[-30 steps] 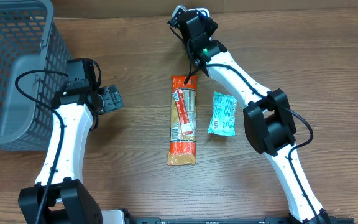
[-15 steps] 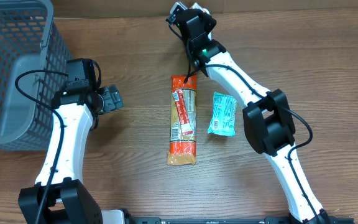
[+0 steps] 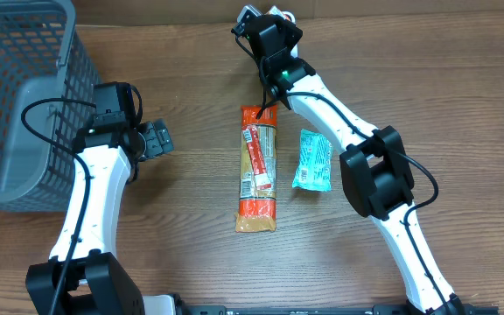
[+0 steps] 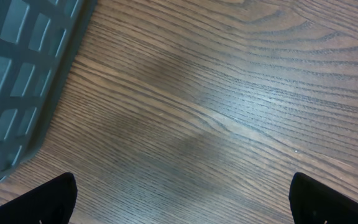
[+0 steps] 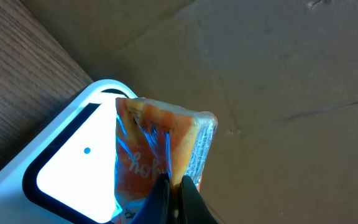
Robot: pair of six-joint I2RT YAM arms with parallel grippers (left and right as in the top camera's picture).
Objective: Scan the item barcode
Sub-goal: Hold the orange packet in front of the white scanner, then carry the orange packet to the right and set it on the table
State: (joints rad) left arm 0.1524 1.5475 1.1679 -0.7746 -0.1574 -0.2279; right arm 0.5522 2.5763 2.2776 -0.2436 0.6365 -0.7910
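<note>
The table [image 3: 462,105] was brown with fine darker grain, and the pack [image 3: 257,171] on it was orange and tan with a white label and a red strip. Right of the pack lay a teal packet [image 3: 312,160] printed white, well left of it a grey grid basket [image 3: 7,105], and both arms [image 3: 94,201] were white with black joints. The pouch [image 5: 154,143] was orange with whitish lettering, against a white, black-edged scanner [image 5: 61,174] with one blue dot.

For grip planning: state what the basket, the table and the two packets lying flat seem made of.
Basket: grey plastic, matte, moulded open grid. Table: wood or wood-look laminate, streaky grain, faint sheen. Long orange packet and teal packet: likely thin printed plastic film, slightly wrinkled.
</note>
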